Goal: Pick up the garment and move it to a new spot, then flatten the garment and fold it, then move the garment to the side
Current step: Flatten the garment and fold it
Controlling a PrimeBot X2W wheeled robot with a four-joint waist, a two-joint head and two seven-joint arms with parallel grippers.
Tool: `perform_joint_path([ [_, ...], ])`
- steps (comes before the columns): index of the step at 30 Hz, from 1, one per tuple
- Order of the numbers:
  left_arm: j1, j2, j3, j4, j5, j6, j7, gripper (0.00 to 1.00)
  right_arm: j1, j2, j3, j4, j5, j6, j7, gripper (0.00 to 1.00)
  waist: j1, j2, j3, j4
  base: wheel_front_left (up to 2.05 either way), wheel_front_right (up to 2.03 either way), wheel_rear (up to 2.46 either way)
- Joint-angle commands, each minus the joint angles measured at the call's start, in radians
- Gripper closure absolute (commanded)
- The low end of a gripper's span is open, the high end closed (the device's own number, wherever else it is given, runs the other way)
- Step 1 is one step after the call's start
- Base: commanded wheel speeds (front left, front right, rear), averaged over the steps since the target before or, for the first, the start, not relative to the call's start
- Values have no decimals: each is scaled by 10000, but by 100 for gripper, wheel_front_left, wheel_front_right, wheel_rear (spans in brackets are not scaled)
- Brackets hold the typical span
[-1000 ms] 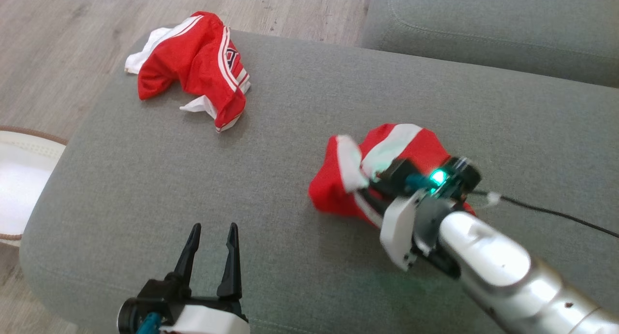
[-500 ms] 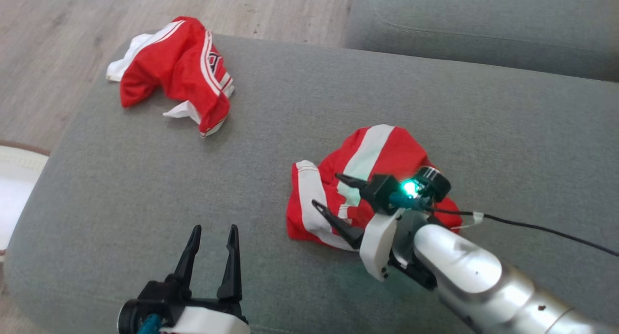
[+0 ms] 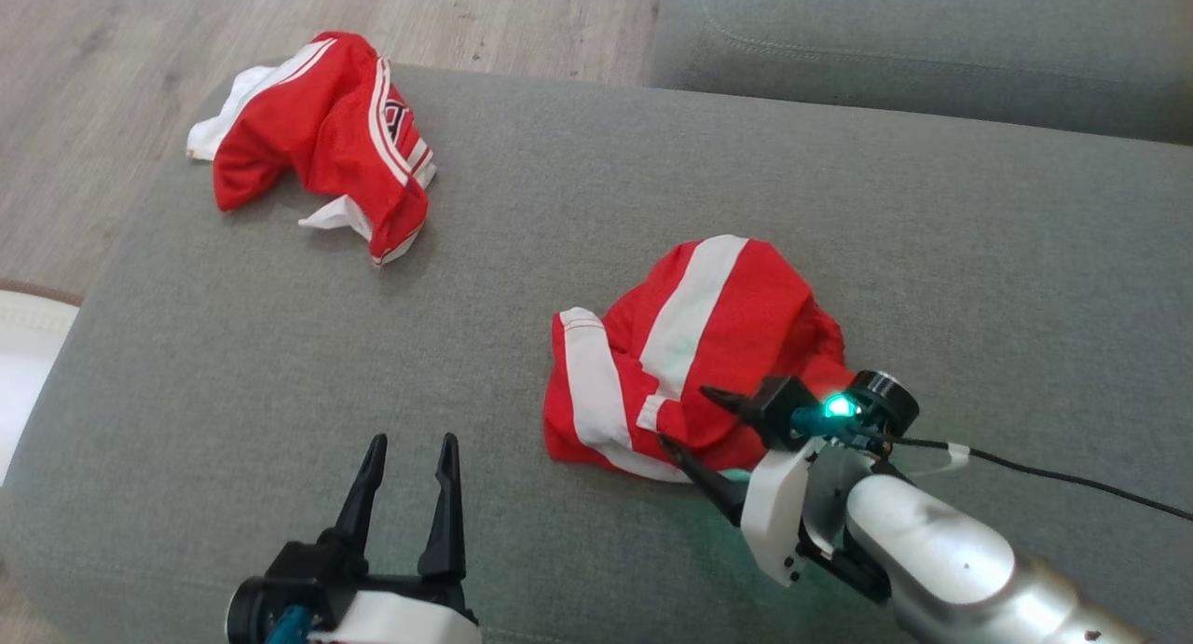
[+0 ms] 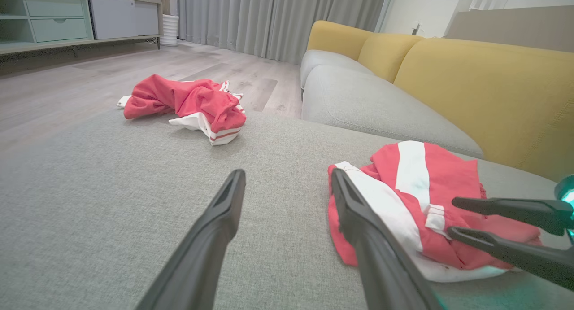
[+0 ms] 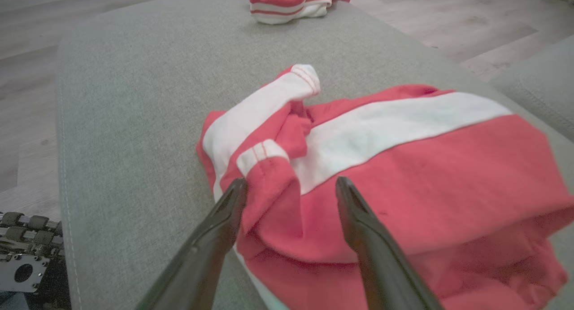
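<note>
A crumpled red garment with broad white stripes (image 3: 694, 336) lies on the grey sofa cushion (image 3: 280, 346). My right gripper (image 3: 685, 417) is open at the garment's near edge, its fingers spread just over the fabric. The right wrist view has a red fold of the garment (image 5: 381, 166) lying between the spread fingers of the right gripper (image 5: 291, 182). My left gripper (image 3: 413, 444) stands open over bare cushion, left of the garment. In the left wrist view the garment (image 4: 417, 198) is off to the right of the left gripper (image 4: 287, 175), with the right gripper (image 4: 453, 216) beside it.
A second red and white garment (image 3: 317, 141) lies bunched at the cushion's far left corner. Another grey seat (image 3: 932, 38) adjoins at the back right, with yellow backrests (image 4: 484, 85) behind. Wooden floor (image 3: 112, 47) lies beyond the left edge. A black cable (image 3: 1072, 476) trails from my right wrist.
My right gripper opened and let go of the garment, then drew back toward me. The garment settled lower and spread on the cushion. The camera also shifted.
</note>
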Motion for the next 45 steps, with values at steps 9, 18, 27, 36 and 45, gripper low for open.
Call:
perform_joint_path([
  [9,-514,32,218,-216,-32,-32,-79,0,-471,67,-285,8,182,39,-26,100,0,0,118,386,0,0,0],
  [18,-623,-91,150,-193,-3,-119,-104,0,-2131,-37,-1713,323,-219,39,19,100,0,0,283,808,0,0,0],
  [27,-1068,-491,-120,58,133,-417,-126,0,-4159,199,-2179,2860,-1157,39,140,0,0,0,764,1600,0,0,0],
  [36,-1215,-701,57,210,263,-503,-138,0,-4934,794,-2940,4498,-1587,39,-1787,0,0,0,1001,1290,0,0,0],
  [45,-921,-632,462,76,446,-526,-140,0,-3476,586,-3913,4020,-1157,39,-2539,0,0,0,632,55,0,0,0],
])
